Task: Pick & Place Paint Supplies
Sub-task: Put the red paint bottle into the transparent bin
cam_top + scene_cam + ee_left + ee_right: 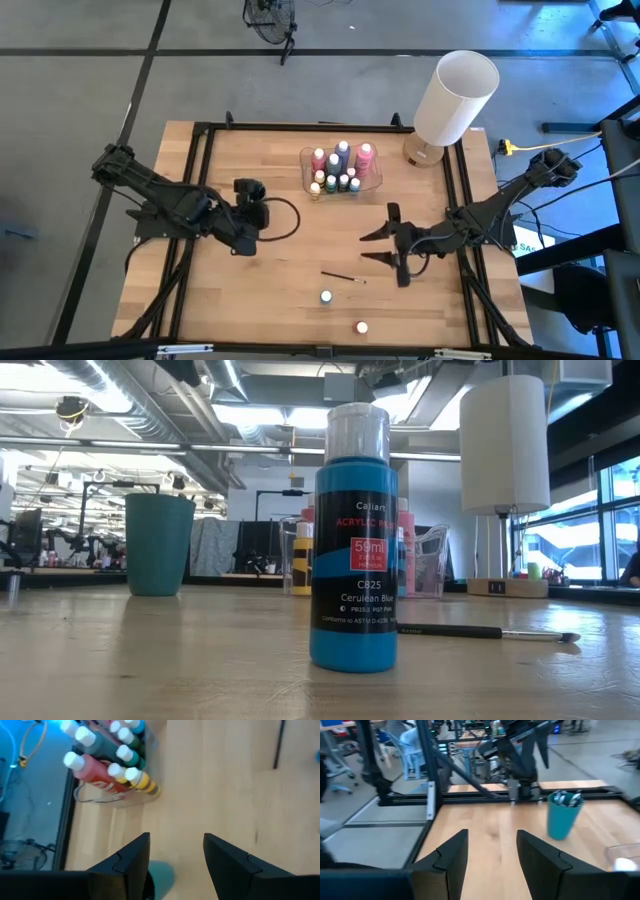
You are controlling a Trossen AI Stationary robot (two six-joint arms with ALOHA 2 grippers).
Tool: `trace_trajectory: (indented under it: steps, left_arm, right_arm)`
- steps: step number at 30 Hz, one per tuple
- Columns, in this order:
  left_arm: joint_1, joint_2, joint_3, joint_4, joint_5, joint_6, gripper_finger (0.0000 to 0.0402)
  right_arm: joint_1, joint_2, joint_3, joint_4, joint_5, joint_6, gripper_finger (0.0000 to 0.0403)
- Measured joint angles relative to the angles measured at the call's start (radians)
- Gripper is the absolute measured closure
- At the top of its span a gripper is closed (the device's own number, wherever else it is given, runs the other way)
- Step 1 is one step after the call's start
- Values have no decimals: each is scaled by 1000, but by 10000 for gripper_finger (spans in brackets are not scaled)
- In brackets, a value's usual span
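The left gripper (262, 213) is hovering high over the wood table (270, 290) with its fingers apart and nothing between them. A teal cup (563, 821) is standing right under and just beside it, brush tips poking out, so it looks like the drop spot for brushes.

Ahead of that gripper, toward the middle, a clear tray (374, 181) is holding the cluster of paint bottles (340, 168) upright and packed together; presumably that is where bottles are being collected. A white lamp (455, 97) is standing just beyond the tray's right end.

The right gripper (381, 246) is waiting with its fingers parted too, gripping nothing, pointing toward the left arm. Just in front of it, toward the table's near edge, a paintbrush (343, 277) is lying flat. Past the brush, a blue bottle (326, 297) is standing alone, and a red-orange bottle (362, 327) farther still. These three appear to be what is left to put away.
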Motion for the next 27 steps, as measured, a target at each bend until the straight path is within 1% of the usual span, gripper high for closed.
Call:
trace_trajectory:
  steps: [4,9,15,19,22,26,27]
  left_arm:
    - [-24,8,-40,75,34,26,221]
    - [-59,7,-123,253,117,89,221]
    - [-103,7,-203,484,123,100,221]
    - [-130,7,-221,532,121,101,221]
    - [-139,7,-223,535,87,120,221]
    - [-140,7,-223,550,-19,180,221]
    - [-136,7,-223,560,-33,208,221]
  right_arm:
    - [0,0,0,7,-53,24,233]
    - [1,0,0,13,-93,24,233]
    - [2,2,0,13,-105,12,233]
    - [21,32,1,40,-127,-93,230]
    - [32,32,50,8,-136,-136,219]
    - [55,39,133,-149,-94,-138,194]
    - [60,46,157,-187,-91,-133,185]
